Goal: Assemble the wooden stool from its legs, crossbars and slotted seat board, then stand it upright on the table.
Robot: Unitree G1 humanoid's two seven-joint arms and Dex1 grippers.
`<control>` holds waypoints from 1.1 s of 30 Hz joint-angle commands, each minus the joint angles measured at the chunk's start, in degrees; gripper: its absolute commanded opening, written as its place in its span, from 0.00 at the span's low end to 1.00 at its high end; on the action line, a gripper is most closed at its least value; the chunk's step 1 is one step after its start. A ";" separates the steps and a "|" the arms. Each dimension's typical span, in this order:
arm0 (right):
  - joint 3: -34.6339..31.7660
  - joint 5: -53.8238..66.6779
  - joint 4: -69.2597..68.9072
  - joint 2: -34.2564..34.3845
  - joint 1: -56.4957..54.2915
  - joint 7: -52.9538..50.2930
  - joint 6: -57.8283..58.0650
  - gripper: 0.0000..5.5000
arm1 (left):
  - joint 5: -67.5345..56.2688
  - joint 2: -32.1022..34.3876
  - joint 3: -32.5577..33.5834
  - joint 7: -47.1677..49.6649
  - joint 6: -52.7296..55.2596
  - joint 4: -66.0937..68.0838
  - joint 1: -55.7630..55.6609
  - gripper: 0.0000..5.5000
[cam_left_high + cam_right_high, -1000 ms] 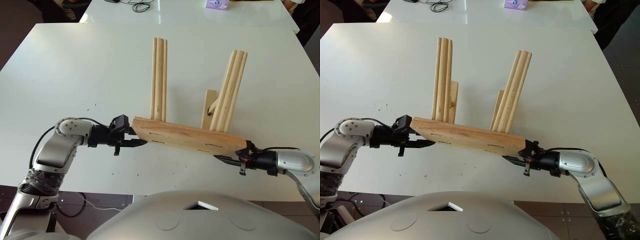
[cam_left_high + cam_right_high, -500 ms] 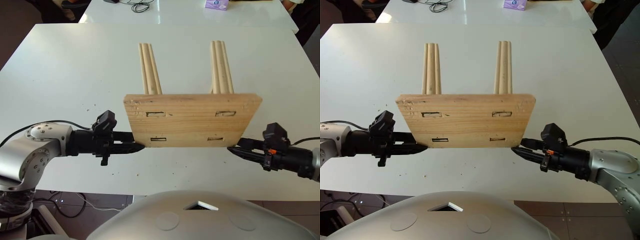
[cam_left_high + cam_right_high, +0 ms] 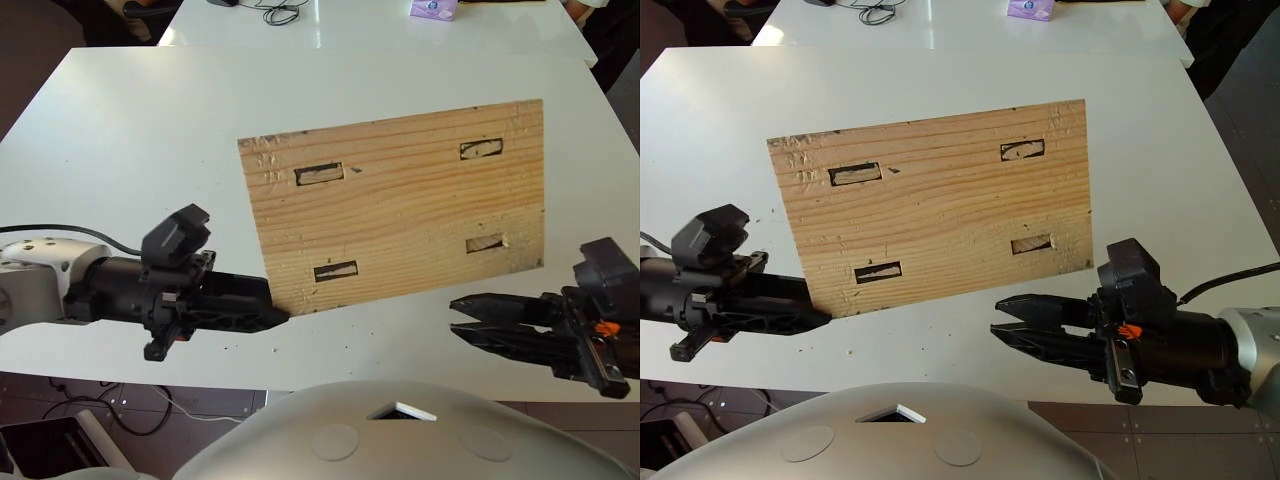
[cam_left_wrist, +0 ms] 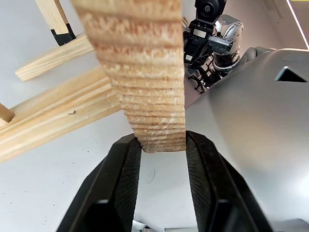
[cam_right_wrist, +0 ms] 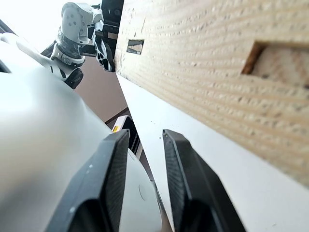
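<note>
Fingers (image 4: 126,179) of the left gripper (image 3: 268,316) pinch the lower-left corner of the seat board (image 3: 400,200), which fills mid-frame, tilted face-on. The right gripper (image 3: 462,318), lower right, is narrowly parted and empty, near the board's corner but apart. One corner grip invites swinging, so I'd support that far side and lower evenly. Pale pine, banded grain, four rectangular slots, ragged edges, grooved legs (image 4: 53,116) behind.

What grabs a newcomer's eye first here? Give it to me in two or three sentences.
The big seat board dominates, its flat face turned up toward the head camera over the middle of the white table, with four rectangular slots showing. The left gripper clamps its near left corner. The right gripper hangs open just short of the near edge on the right, holding nothing.
</note>
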 commanded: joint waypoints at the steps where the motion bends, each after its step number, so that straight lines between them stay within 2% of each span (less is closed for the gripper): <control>1: -2.86 4.06 -0.73 -1.99 -0.16 -1.89 0.24 0.23 | -9.28 4.28 -1.20 2.73 -1.17 5.09 -3.65 0.28; 6: -4.41 6.93 -0.26 -3.27 -1.76 -3.03 -0.10 0.23 | -14.50 7.07 -4.73 4.73 -0.62 10.90 -6.49 0.28; 18: -5.03 4.20 2.74 -4.39 -7.25 -1.53 1.08 0.23 | -14.59 4.76 -9.21 7.88 -1.61 15.05 -9.62 0.28; 23: -5.19 4.91 2.55 -3.88 -7.24 -2.01 1.63 0.23 | -14.62 4.98 -11.09 6.66 0.63 19.20 -14.17 0.28; 33: -7.17 6.47 2.15 -2.98 -5.83 -1.57 3.10 0.23 | -14.63 6.19 -12.29 3.06 4.89 21.25 -13.43 0.28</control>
